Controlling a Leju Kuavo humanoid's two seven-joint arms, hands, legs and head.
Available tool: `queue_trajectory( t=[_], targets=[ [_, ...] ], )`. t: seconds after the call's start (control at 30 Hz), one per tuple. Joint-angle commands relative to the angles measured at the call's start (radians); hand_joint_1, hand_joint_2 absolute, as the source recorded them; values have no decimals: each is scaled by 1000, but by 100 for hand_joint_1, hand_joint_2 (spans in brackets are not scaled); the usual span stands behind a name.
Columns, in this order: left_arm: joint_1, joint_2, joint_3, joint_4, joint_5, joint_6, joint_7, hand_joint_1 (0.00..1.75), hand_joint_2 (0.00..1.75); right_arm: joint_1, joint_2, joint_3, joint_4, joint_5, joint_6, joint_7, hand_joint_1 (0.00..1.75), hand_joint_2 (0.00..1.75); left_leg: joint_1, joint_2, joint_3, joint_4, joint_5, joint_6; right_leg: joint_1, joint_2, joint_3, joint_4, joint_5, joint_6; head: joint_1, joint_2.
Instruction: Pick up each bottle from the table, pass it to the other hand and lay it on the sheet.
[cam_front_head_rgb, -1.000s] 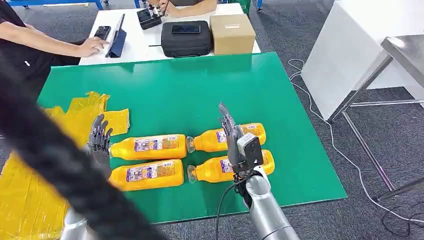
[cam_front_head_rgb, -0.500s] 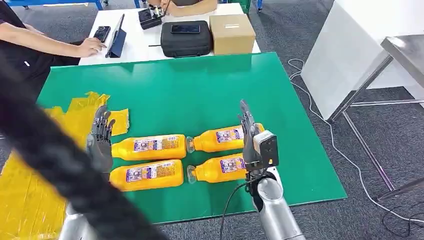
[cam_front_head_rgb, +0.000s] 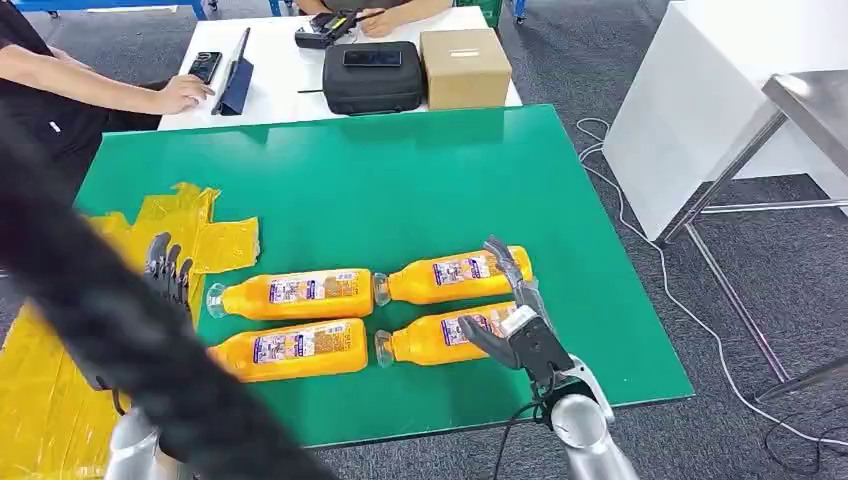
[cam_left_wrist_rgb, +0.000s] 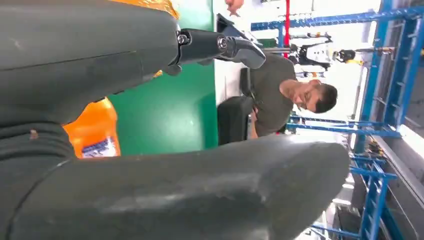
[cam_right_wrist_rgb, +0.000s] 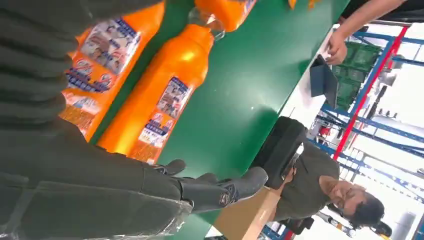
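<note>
Four orange bottles lie on their sides on the green table (cam_front_head_rgb: 400, 180): back-left (cam_front_head_rgb: 295, 293), front-left (cam_front_head_rgb: 290, 347), back-right (cam_front_head_rgb: 450, 275) and front-right (cam_front_head_rgb: 435, 338). The crumpled yellow sheet (cam_front_head_rgb: 195, 230) covers the table's left end. My right hand (cam_front_head_rgb: 515, 320) hovers low at the base ends of the two right bottles, fingers (cam_front_head_rgb: 508, 262) spread, holding nothing. In the right wrist view its fingers (cam_right_wrist_rgb: 220, 190) reach beside one bottle (cam_right_wrist_rgb: 165, 100), with another (cam_right_wrist_rgb: 107, 47) next to it. My left hand (cam_front_head_rgb: 168, 275) is open, upright at the sheet's edge, just left of the back-left bottle's cap. An orange bottle (cam_left_wrist_rgb: 95, 132) shows past the left hand's fingers (cam_left_wrist_rgb: 220, 45).
A dark blurred band (cam_front_head_rgb: 100, 310) crosses the head view's left side, hiding part of my left arm. Behind the green table, a white table holds a black case (cam_front_head_rgb: 372, 75) and a cardboard box (cam_front_head_rgb: 465, 65); a person's hand (cam_front_head_rgb: 185, 95) rests there. A white cabinet (cam_front_head_rgb: 720, 90) stands right.
My right hand has dropped from upright above the right bottles to a low spread pose at their base ends. My left hand has drawn back leftward and lower.
</note>
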Motion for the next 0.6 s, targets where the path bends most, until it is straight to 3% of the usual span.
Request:
queue_trajectory(
  t=[0.03, 0.27, 0.33, 0.6],
  targets=[
    [-8, 2, 49, 51, 3, -4, 2, 0, 0, 4, -44, 1, -26, 3, 7, 8, 0, 175, 0, 1, 6, -2, -2, -1, 0, -1, 6, -1, -2, 0, 0, 0],
    [2, 3, 48, 41, 2, -3, 4, 0, 0, 9, -79, 15, -26, 38, 11, 26, 0, 175, 0, 1, 4, -1, -1, -1, 0, 0, 3, -1, -1, 0, 0, 0],
    [27, 2, 51, 23, 4, 1, 5, 0, 0, 21, -134, 28, -20, 135, 5, 36, 0, 175, 0, 1, 5, -2, -2, -1, 0, -1, 5, -2, -2, 0, 0, 0],
    [47, 7, 66, 12, 17, 13, 11, 0, 0, -11, -216, 110, 46, 498, -34, 156, 0, 175, 0, 3, 6, -2, -2, -1, 0, 1, 6, -2, -2, 0, 0, 0]
  ],
)
